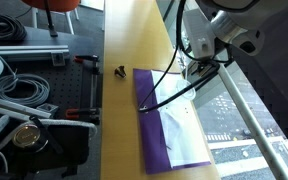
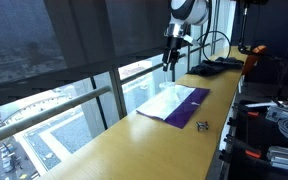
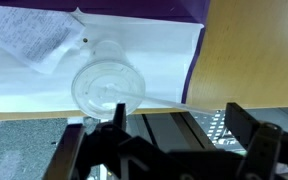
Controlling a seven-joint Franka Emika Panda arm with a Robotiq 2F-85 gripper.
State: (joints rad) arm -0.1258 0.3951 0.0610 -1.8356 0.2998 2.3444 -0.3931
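The gripper [image 3: 181, 140] is held wide open and empty well above the counter [image 1: 124, 120], while the clear round container [image 3: 107, 88] is seen resting slightly left of it on the white sheet [image 3: 24, 100], kept off the wood.

No word, label, brand or number can be read in these pictures. In the wrist view, a crumpled paper sheet [image 3: 29, 40] lies just beside the clear plastic cup [image 3: 107, 88], to the upper left of it. The sheet carries lines of fine grey print, but the print is too small and too blurred to make out any letter. The cup itself shows no mark that can be read
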